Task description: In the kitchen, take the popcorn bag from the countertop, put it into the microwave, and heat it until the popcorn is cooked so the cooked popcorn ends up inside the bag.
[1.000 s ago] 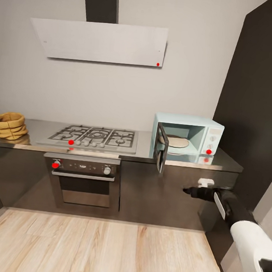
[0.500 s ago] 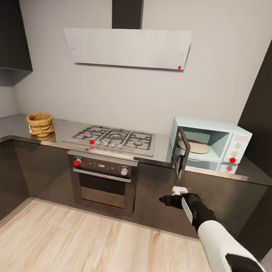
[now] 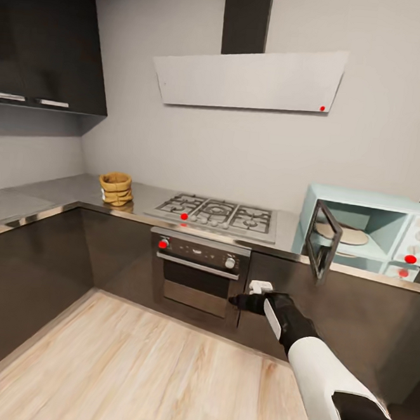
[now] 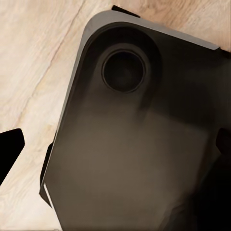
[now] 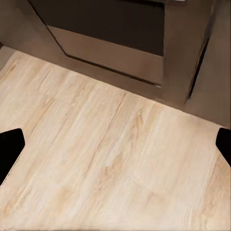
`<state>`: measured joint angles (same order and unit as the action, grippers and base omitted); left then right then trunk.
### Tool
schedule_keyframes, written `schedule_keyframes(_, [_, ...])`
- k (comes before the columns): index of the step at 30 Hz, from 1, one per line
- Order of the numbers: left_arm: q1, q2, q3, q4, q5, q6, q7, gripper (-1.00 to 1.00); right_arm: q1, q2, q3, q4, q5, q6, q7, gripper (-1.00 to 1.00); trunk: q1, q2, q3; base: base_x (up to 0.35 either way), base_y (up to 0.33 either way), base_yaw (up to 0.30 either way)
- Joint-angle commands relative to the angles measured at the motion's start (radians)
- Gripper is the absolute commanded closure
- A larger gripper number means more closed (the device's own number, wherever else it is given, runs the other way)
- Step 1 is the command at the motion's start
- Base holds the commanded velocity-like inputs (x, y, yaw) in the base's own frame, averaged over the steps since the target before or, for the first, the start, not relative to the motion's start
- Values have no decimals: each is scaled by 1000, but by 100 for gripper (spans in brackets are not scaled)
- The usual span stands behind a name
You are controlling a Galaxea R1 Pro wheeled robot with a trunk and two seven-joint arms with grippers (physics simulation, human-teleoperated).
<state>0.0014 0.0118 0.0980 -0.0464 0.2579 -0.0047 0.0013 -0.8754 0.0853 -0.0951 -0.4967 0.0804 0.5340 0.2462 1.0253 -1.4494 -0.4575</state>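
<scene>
The tan popcorn bag (image 3: 116, 188) stands upright on the grey countertop (image 3: 52, 193), near the corner and left of the hob. At the right end sits the mint-blue microwave (image 3: 387, 219), its dark glass door (image 3: 322, 241) swung open over a round plate inside. My right gripper (image 3: 239, 300) hangs low in front of the dark cabinets, far from the bag, and it is open (image 5: 115, 144) over the wood floor with nothing between its fingers. The left gripper (image 4: 115, 144) is open too, above my own dark base. No popcorn can be seen.
A silver gas hob (image 3: 217, 212) with black grates lies between bag and microwave, with a dark oven (image 3: 197, 270) under it. A pale hood (image 3: 247, 78) hangs above. Dark wall cabinets (image 3: 47, 36) fill the upper left. Light wood floor (image 3: 133, 362) spreads in front.
The whole view has swung left, so hob, bag and microwave sit further right in the picture and the left counter run has come in. My right arm stays low, its gripper still open.
</scene>
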Motion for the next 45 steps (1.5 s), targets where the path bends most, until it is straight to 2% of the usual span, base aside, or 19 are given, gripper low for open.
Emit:
schedule_keyframes(1, [0, -1, 8, -1, 0, 0, 0, -100, -1, 2, -8, -2, 9, 5, 6, -100, 0, -1, -1, -166, 288, 300])
schedule_keyframes(8, [0, 0, 6, -1, 0, 0, -1, -100, -1, 6, -7, -13, 10, 4, 5, -100, 0, -1, -1, -118, 297, 300])
schedule_keyframes(12, [0, 0, 5, -1, 0, 0, 0, -100, 0, 10, -8, -63, 8, 10, 5, -100, 0, -1, -1, -7, 56, 300])
schedule_keyframes(24, [0, 0, 6, -1, 0, -1, -1, -100, 0, 0, -8, -71, 10, 11, 5, -100, 0, -1, -1, 19, 68, 300])
schedule_keyframes(36, [0, -1, 3, -1, -3, 0, -3, -100, -1, 0, -2, -75, 11, 3, 14, -100, 0, -1, -1, 161, 295, 36])
schedule_keyframes(38, [0, -1, 3, -1, -3, 0, -3, -100, 0, 2, 12, -109, 11, 6, 17, -100, 0, -1, -1, 36, 48, 0])
schedule_keyframes(39, [0, -1, 3, -1, -3, 0, -3, -100, 0, 5, 36, -154, 10, 11, 16, -100, 0, -1, -1, 15, 19, 0])
schedule_keyframes(40, [0, -1, 3, -1, -3, 0, -3, -100, 0, 9, 76, -234, 10, 26, 10, -100, 0, -1, -1, 6, 8, 0])
schedule_keyframes(41, [0, -1, 3, -1, -3, 0, -3, -100, 0, 12, 91, -278, 10, 45, 8, -100, 0, -1, -1, 4, 5, 0])
schedule_keyframes(43, [0, -1, 3, -1, -3, 0, -3, -100, 2, 26, 112, -411, 12, 163, 1, -100, 0, -1, -1, 1, 2, 0])
schedule_keyframes(44, [0, -1, 3, -1, -3, 0, -3, -100, -2, 34, 115, -449, 13, 213, -4, -100, 0, -1, -1, 0, 0, 0])
schedule_keyframes(45, [0, -1, 3, -1, -3, 0, -3, -100, -32, 49, 120, -498, 14, 297, -25, -100, 0, -1, -1, 0, 0, 0])
